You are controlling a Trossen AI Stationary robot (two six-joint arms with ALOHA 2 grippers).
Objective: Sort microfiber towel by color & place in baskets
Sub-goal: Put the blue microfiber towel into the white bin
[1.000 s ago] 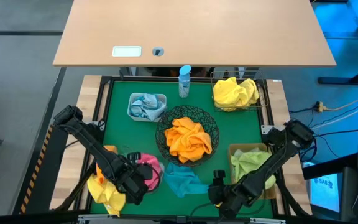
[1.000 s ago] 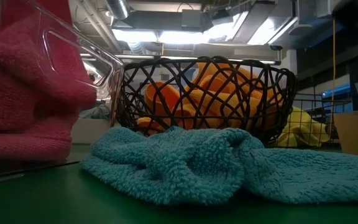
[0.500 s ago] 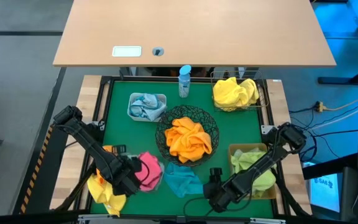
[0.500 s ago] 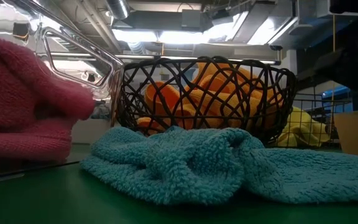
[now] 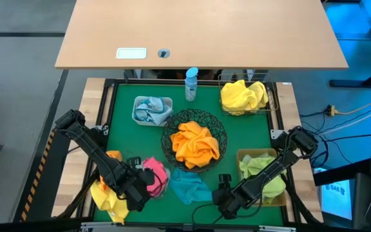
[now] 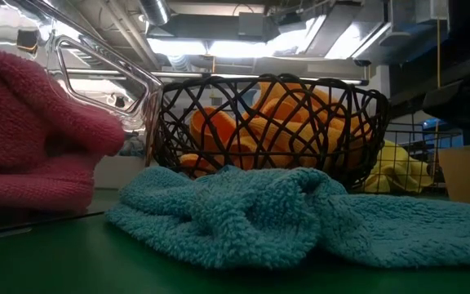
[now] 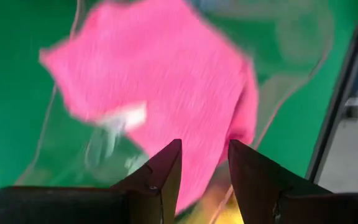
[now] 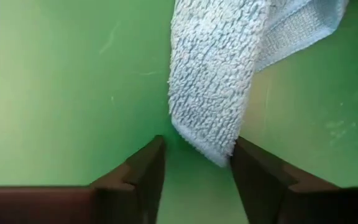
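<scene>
teal towel [image 8: 216, 74] corner lies between right hand [image 8: 196, 163] open fingers.

Two black jointed arms; the left claw [image 7: 204, 171] and right claw [image 8: 197, 168] have flat, wedge-shaped dark fingers.

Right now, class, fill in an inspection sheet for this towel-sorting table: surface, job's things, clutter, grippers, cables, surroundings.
Surface: green mat on a wood-edged table.
Job's things: orange towel in the black wire-mesh bowl; yellow towels in the square wire basket; grey-blue towel in the white tub; lime towel in the tan bin; pink towel in the clear tray; teal towel loose on the mat.
Clutter: blue-capped bottle.
Grippers: left gripper open over the pink towel; right gripper open around the teal towel's corner.
Cables: some at the right edge.
Surroundings: bare desk behind.
</scene>
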